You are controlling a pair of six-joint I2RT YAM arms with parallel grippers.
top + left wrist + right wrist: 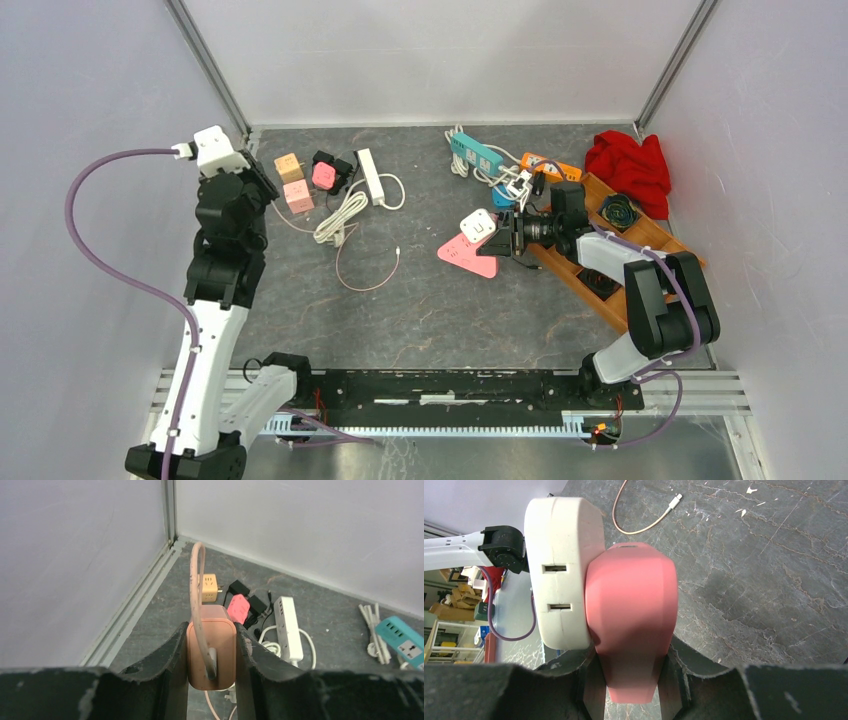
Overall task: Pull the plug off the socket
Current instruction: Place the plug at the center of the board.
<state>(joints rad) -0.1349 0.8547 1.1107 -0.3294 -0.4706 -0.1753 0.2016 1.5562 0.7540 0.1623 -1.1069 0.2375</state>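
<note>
My right gripper (631, 655) is shut on the narrow end of a flat pink socket (631, 610). A white plug block (561, 570) sits plugged into the socket's left face. From above, the pink socket (465, 256) and white plug (478, 224) are held over the table's centre right, by the right gripper (497, 240). My left gripper (211, 630) is shut on a peach cube adapter (212, 655) with a thin pink cable (196, 580) plugged into it. Another cube (299, 198) sits at the back left by the left gripper (272, 195).
An orange cube (289, 166), a pink adapter (323, 175) and a white power strip (371, 176) with coiled cord lie beyond the left gripper. A teal strip (476, 152), an orange strip (550, 165), a red cloth (628, 168) and a wooden tray (590, 285) crowd the back right.
</note>
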